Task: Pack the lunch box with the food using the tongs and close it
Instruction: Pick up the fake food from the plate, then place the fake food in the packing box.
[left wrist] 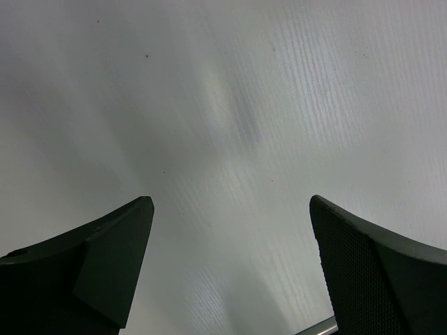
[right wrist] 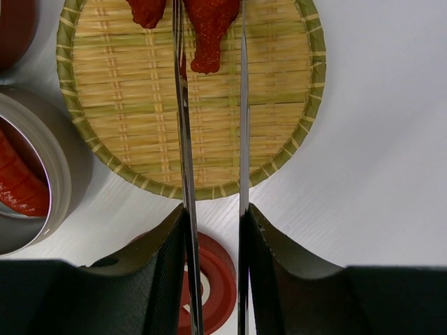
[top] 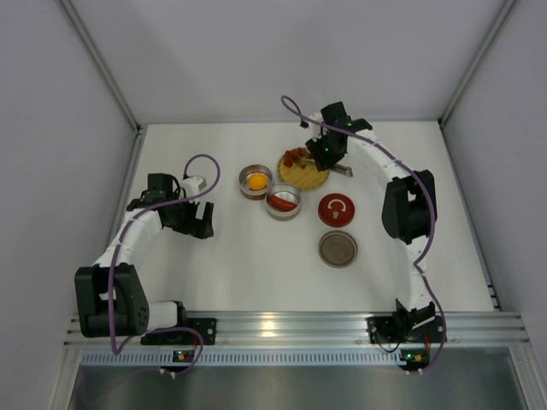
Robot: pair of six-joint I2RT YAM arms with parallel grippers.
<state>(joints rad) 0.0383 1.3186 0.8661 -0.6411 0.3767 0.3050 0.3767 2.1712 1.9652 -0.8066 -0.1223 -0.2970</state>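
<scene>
Tongs (right wrist: 185, 160) squeezed in the partly closed right pincer (right wrist: 213, 216), straddling a red food piece (right wrist: 209, 28) just ahead on the woven plate (right wrist: 140, 105): close gently, then lift level; left pincer (left wrist: 230, 202) wide open, empty.

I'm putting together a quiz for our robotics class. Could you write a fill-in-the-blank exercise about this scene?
1. The right gripper is shut on the ____.
2. A red piece lies on the woven ____.
3. One tin holds an ____ ball.
4. The left gripper is ____, holding nothing.
Missing words: tongs; plate; orange; open.
</scene>
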